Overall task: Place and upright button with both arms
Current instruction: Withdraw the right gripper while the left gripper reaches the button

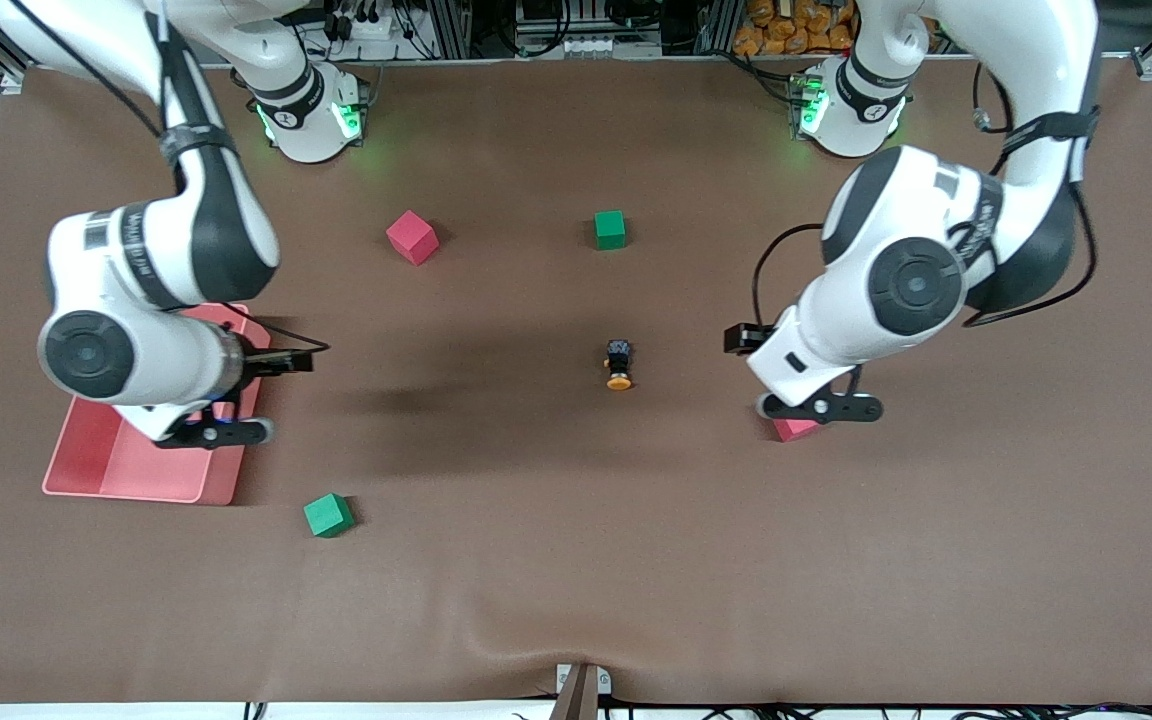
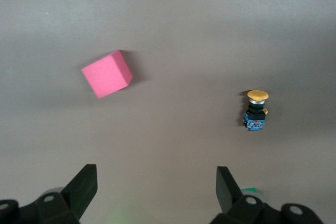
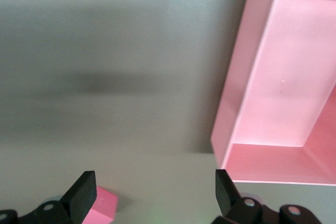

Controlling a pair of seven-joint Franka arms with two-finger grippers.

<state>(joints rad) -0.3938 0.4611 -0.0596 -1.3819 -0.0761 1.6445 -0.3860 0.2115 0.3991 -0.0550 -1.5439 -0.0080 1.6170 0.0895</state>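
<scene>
The button (image 1: 619, 363) lies on its side on the brown mat near the table's middle, with its orange cap nearer to the front camera than its black body. It also shows in the left wrist view (image 2: 255, 109). My left gripper (image 1: 816, 408) hangs open and empty (image 2: 155, 187) over the mat, above a red cube (image 1: 794, 429), toward the left arm's end from the button. My right gripper (image 1: 211, 432) is open and empty (image 3: 152, 192) over the pink tray's edge (image 1: 236, 470), well away from the button.
The pink tray (image 3: 236, 129) is empty. A red cube (image 1: 412, 237) and a green cube (image 1: 610, 229) lie nearer the robots' bases. Another green cube (image 1: 328, 515) lies nearer the front camera, beside the tray. The cube under my left gripper shows pink in the left wrist view (image 2: 106, 73).
</scene>
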